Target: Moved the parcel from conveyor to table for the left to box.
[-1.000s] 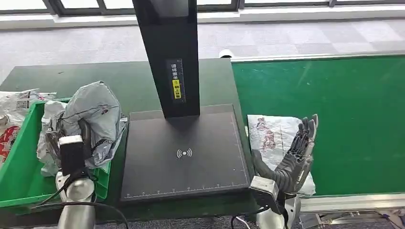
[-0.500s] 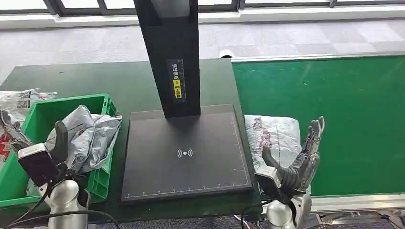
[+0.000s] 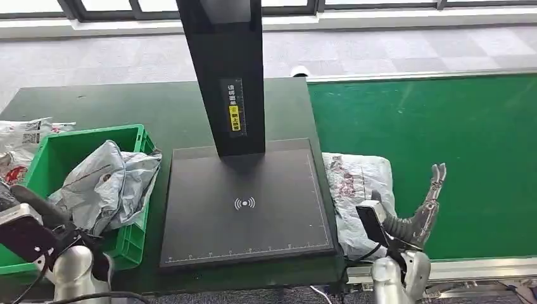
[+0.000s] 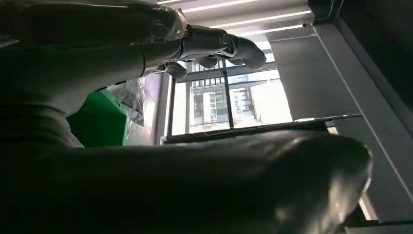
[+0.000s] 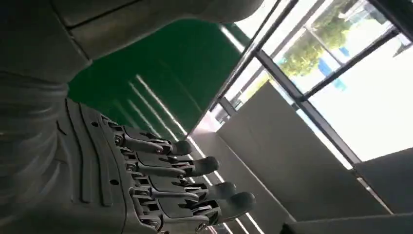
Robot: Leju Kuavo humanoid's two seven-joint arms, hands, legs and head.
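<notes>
- Your right hand (image 3: 423, 212), fingers apart and empty, stands beside the white printed plastic parcel (image 3: 358, 190) on the green conveyor belt (image 3: 443, 139).
- Your left hand (image 4: 204, 46), fingers apart and empty, is near the green plastic crate (image 3: 38, 209) on the dark table (image 3: 126, 104).

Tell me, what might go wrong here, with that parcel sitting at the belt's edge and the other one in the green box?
The white parcel lies on the green conveyor, while the right hand is open beside it, so a grab could miss. The grey parcel droops over the green bin rim and might slip out.
</notes>
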